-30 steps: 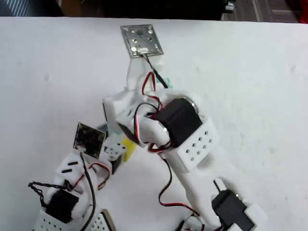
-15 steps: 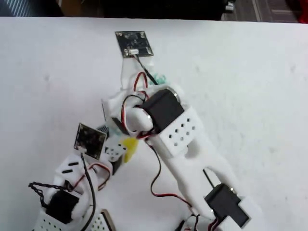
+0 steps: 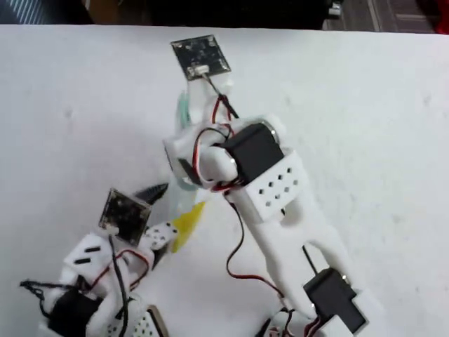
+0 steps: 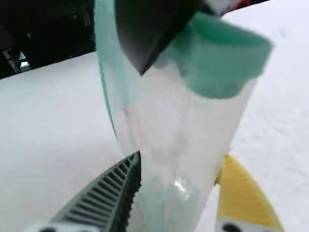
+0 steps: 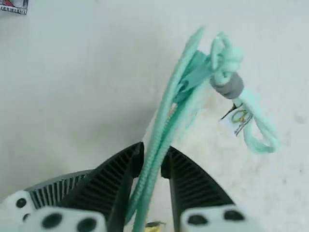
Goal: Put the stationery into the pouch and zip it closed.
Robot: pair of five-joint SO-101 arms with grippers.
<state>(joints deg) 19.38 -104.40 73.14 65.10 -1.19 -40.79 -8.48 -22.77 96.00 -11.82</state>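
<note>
White table [image 3: 365, 105]: pouch [image 4: 188, 130] is pinched betw. L gripper [image 4: 177, 166] fingers; its zip edge [image 5: 166, 116] is clamped by R gripper [image 5: 152, 154].

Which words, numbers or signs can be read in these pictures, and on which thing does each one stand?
Small tag on the cord of the pouch: a printed mark, too small to read.
Label lying on the table: print too blurred to read.
No text can be read anywhere else.
</note>
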